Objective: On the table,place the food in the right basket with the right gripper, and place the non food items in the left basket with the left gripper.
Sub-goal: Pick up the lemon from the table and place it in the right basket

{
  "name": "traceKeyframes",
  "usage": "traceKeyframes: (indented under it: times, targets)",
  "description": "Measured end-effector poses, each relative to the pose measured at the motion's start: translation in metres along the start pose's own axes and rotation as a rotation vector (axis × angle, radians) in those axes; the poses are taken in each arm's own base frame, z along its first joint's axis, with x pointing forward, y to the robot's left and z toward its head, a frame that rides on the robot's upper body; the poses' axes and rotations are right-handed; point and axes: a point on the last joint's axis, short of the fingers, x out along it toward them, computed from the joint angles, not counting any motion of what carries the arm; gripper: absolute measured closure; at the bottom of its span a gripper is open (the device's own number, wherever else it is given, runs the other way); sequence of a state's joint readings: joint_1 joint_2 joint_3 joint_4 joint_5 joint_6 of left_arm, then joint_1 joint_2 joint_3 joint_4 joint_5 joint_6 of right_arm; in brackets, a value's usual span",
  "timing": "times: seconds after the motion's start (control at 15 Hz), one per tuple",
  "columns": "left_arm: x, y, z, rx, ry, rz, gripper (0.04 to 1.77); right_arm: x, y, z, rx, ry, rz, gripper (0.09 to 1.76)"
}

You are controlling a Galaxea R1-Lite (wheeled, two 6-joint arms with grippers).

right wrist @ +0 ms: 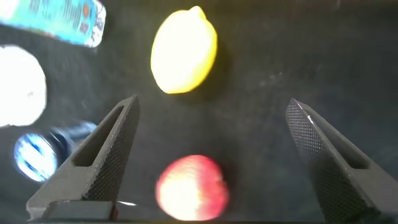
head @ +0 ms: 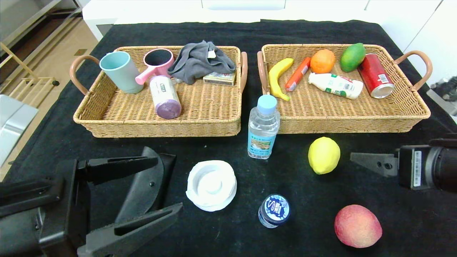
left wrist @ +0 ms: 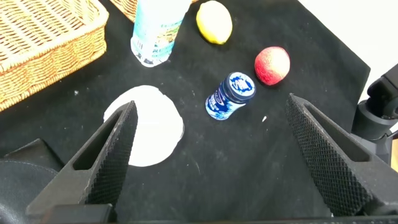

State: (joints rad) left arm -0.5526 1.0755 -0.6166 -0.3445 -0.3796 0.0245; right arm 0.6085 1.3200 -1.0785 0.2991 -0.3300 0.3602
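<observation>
On the black felt-topped bench point(head: 228, 32), two woven wicker baskets sit side by side, and before them lie a round white dish point(head: 211, 185), a smooth yellow lemon point(head: 324, 155), a rosy peach point(head: 357, 226), a clear water bottle point(head: 263, 127) and a small blue-capped bottle point(head: 274, 210) marked with an "S". The left end effector point(head: 166, 187), its ridged fingers point(left wrist: 109, 155) spread wide, hovers just left of the dish above a flat black glasses case point(head: 144, 184). The right end effector point(right wrist: 208, 152), also spread, hangs at the bench's right edge, with lemon and peach just beyond its fingertips.

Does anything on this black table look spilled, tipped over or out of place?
Nothing looks spilled or damaged. The clear water bottle with pale blue cap stands upright; the cylindrical white container with a purple end lies on its side inside the left wicker basket, as do the red can and the white-and-green bottle in the right one.
</observation>
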Motion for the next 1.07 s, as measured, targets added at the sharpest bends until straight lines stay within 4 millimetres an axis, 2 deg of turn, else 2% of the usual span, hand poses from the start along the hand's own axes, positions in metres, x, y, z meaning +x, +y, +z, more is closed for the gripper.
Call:
traceKeyframes:
  times: [0.2,0.47,0.67,1.07]
  targets:
    - [0.0,0.0,0.0,-0.001,0.004,0.001,0.09,0.017,0.024,0.016,0.046,0.083,-0.037,0.14]
    - [0.0,0.0,0.0,0.003,0.003,0.001,0.09,0.055,0.046,0.022,0.04,0.102,-0.123,0.14]
    - [0.0,0.0,0.0,0.007,0.001,0.002,0.09,0.076,0.049,0.03,0.095,0.09,-0.168,0.14]
    - [-0.002,-0.001,0.0,0.009,-0.001,0.002,0.09,0.104,0.043,0.028,0.139,0.115,-0.224,0.14]
